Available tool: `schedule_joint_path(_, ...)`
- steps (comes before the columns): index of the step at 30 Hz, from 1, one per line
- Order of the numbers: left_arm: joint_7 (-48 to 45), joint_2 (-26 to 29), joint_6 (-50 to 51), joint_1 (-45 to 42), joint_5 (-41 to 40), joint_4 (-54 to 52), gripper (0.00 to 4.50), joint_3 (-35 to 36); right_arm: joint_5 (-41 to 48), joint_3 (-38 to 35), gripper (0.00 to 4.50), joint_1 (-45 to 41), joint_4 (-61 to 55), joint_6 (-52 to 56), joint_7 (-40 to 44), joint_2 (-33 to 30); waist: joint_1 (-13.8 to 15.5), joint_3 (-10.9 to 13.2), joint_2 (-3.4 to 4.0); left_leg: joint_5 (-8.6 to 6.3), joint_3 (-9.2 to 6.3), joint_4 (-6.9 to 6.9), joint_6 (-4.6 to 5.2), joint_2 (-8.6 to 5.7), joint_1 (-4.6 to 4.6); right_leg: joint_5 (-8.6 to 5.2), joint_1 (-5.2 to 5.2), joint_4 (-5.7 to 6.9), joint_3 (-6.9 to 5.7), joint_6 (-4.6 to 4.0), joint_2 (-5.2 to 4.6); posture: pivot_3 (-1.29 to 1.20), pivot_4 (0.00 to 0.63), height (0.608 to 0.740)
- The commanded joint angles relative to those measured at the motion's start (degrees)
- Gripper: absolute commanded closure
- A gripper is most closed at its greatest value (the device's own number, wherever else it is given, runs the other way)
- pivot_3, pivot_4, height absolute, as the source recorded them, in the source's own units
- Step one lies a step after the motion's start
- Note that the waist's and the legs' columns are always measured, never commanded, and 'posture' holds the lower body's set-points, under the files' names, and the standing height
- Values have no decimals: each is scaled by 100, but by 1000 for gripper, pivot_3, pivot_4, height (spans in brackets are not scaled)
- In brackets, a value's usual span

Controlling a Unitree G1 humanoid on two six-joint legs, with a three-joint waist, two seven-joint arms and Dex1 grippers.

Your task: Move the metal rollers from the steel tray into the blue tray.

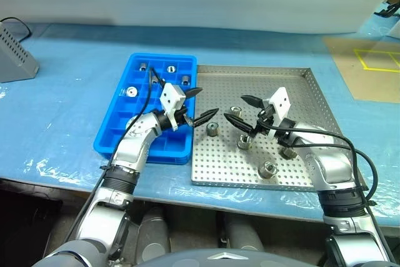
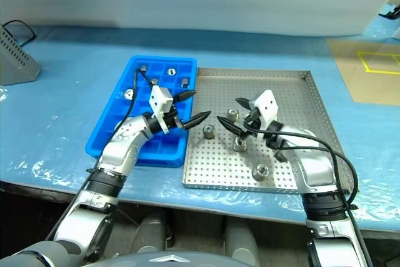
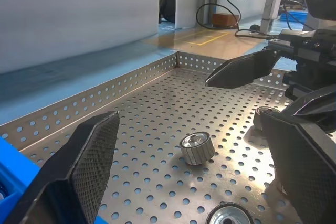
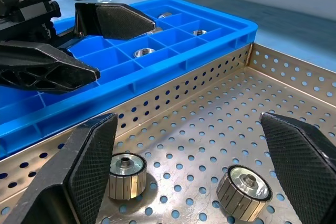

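Note:
The steel tray (image 1: 294, 92) lies right of the blue tray (image 1: 112, 136) on the table. Several metal rollers lie on the steel tray's perforated floor, among them one (image 1: 212, 129) near its left rim, one (image 1: 244, 142) in the middle and one (image 1: 268, 169) near the front. A few rollers (image 1: 131, 91) sit in compartments of the blue tray. My left gripper (image 1: 203, 104) hovers open and empty over the seam between the trays. Facing it, my right gripper (image 1: 235, 107) is open and empty above the steel tray. In the right wrist view two rollers (image 4: 126, 176) (image 4: 244, 191) lie between its fingers (image 4: 89, 161).
A grey box (image 1: 12, 54) with a cable stands at the back left of the blue-covered table. A brown patch with yellow tape (image 1: 375, 67) lies at the back right. The table's front edge runs just below both trays.

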Motion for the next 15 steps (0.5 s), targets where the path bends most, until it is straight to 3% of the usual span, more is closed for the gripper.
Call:
schedule_joint_path(1, -5, 7, -97, -43, 12, -180, 0, -44, -30, -33, 51, -40, -182, -139, -7, -63, 1, 0, 0, 0, 0, 0, 0, 0, 0, 0, 0, 0, 0, 0, 0, -300, 150, 740)
schedule_joint_path(15, 33, -45, 345, -402, -26, -38, 0, -78, -116, -27, 51, 45, -243, -183, -135, -36, 5, 0, 0, 0, 0, 1, 0, -1, 0, 0, 1, 1, 0, 0, 0, -335, 150, 740)
